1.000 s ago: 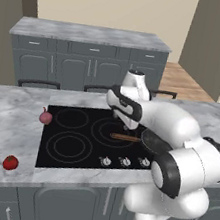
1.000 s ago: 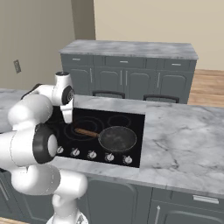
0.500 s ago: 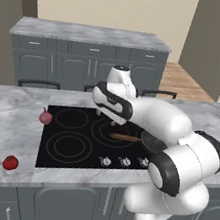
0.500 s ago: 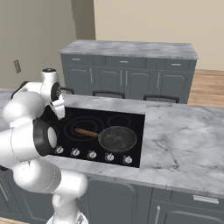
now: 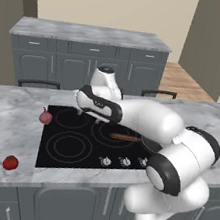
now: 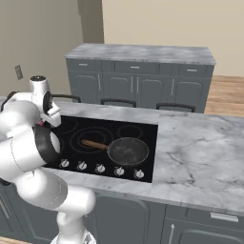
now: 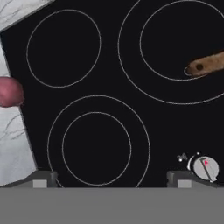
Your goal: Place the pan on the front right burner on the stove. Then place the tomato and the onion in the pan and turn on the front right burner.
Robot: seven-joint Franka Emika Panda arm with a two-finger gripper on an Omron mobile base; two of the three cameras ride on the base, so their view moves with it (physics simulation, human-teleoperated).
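Gleaming black stove (image 5: 70,148) amid grey marble counter (image 5: 8,125)

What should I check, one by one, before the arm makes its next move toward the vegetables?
1. Pan sits on the front right burner of the stove: ok.
2. Pan is free of food so far: ok; nothing lies in it.
3. Hand is open with nothing between its fingers: ok.
4. Onion is reachable at the stove's left edge: ok; it lies at the left edge of the hand view.
5. Tomato is on the counter, front left, apart from the stove: ok.
6. Front right burner is off: cannot tell from the knobs.
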